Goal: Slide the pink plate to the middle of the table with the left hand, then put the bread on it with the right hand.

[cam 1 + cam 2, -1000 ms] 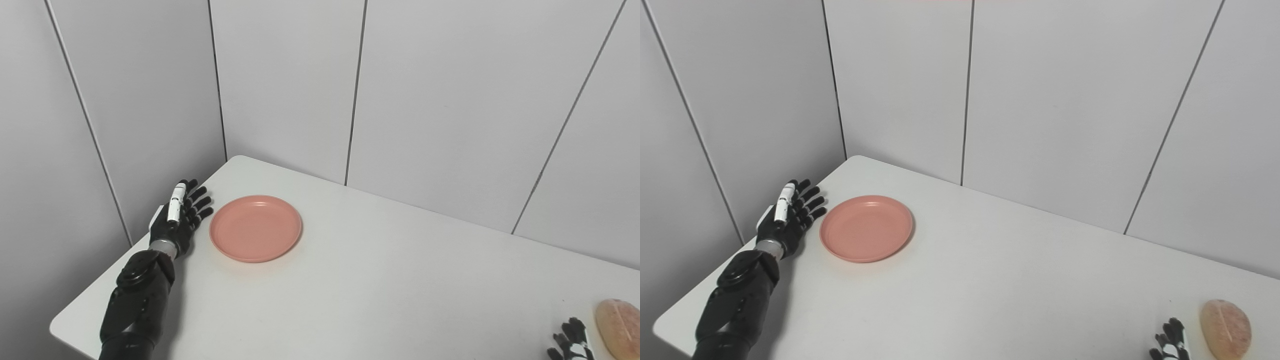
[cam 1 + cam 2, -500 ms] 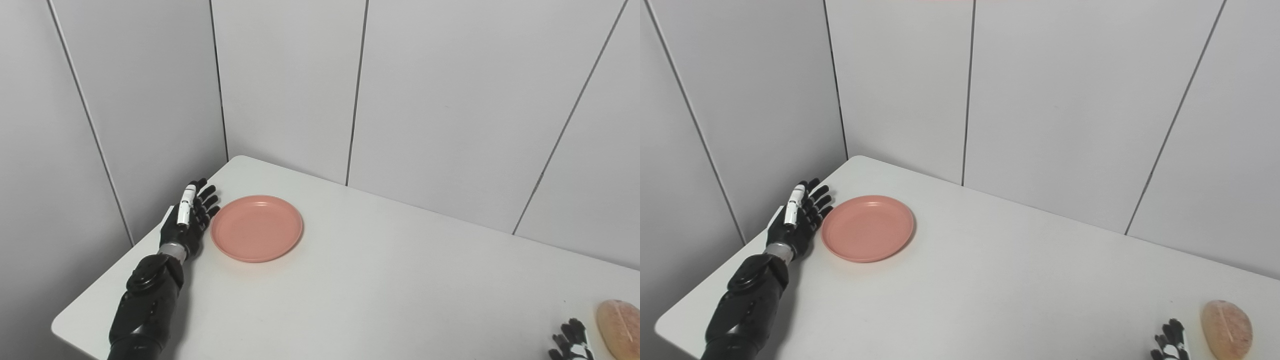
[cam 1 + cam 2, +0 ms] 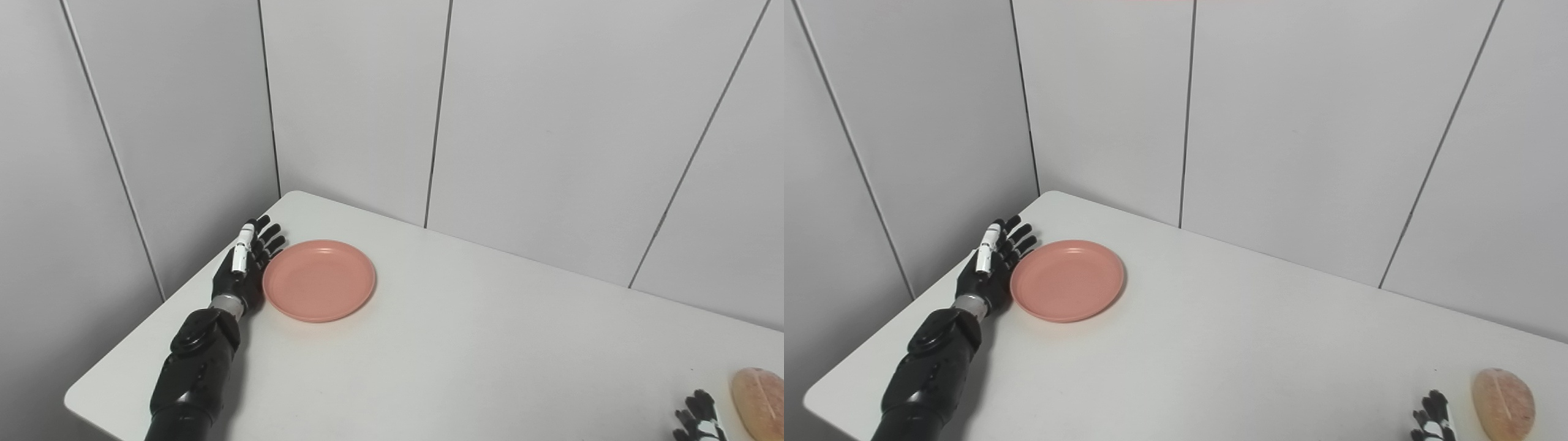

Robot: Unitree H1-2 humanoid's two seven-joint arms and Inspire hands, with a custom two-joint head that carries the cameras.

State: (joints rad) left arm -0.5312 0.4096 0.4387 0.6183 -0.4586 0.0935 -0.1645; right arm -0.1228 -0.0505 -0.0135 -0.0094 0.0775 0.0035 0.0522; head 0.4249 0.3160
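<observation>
a: where is the pink plate (image 3: 319, 280) found?

b: it is seen near the far left corner of the white table (image 3: 465, 343), well short of the middle. the left hand (image 3: 245, 268) is set flat along its left rim, touching it or just beside it; which of the two cannot be told. the fingers are stretched out and a little apart, and nothing is held.

a: how is the plate expected to handle?

b: it is judged to be light, stiff plastic with a low raised rim. on the smooth tabletop it should slide easily, so no grasp is needed: the push is best given by the palm edge and fingers against the left rim, low down, so the plate is not tipped or spun off line.

a: and the bread (image 3: 1503, 404)?

b: it is seen at the near right corner, well apart from the plate. it is judged soft and light, best taken around its sides with gentle pressure. the right hand (image 3: 1433, 419) is only partly in view just beside it, touching nothing; the fingertips look apart, but its full state cannot be told.

a: is anything found in the way?

b: nothing is seen between plate and middle. the grey wall panels (image 3: 355, 110) stand close behind and to the left.
</observation>
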